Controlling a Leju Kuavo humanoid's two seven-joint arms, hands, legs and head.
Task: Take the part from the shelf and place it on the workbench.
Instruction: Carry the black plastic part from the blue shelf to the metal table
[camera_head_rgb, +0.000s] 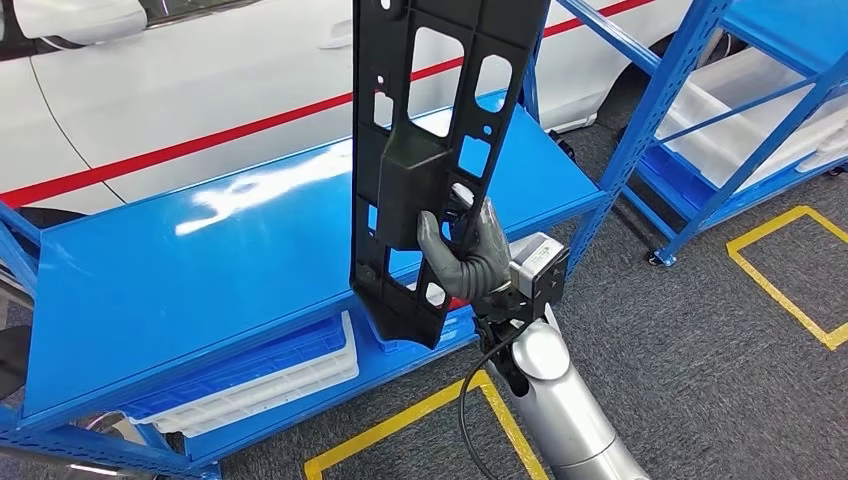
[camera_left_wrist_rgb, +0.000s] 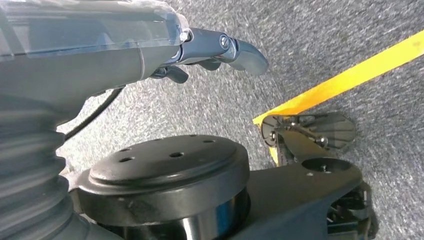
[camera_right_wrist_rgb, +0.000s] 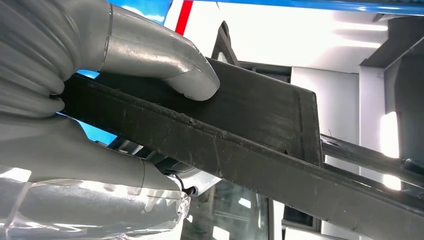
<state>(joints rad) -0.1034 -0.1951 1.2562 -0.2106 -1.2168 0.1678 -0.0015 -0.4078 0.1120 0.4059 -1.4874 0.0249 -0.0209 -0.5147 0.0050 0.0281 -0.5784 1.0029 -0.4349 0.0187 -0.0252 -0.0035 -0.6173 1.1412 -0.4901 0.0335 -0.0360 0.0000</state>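
1. Head view: the right hand (camera_head_rgb: 468, 252) gripped the black part (camera_head_rgb: 440, 130) near its lower end and held it nearly upright, clear above the blue shelf (camera_head_rgb: 200, 270).
2. The right wrist view showed the thumb (camera_right_wrist_rgb: 165, 62) pressed on one face of the part (camera_right_wrist_rgb: 260, 145), with the fingers wrapped beneath it.
3. The left hand (camera_left_wrist_rgb: 215, 52) hung over the grey carpet (camera_left_wrist_rgb: 320, 45) with its fingers loosely curled, holding nothing.
4. Behind the shelf stood a white car (camera_head_rgb: 200, 90) with a red stripe.
5. White and blue trays (camera_head_rgb: 270, 385) sat on the lower level.
6. A second blue rack (camera_head_rgb: 740, 110) stood to the right, and yellow floor tape (camera_head_rgb: 790, 280) marked the carpet nearby.
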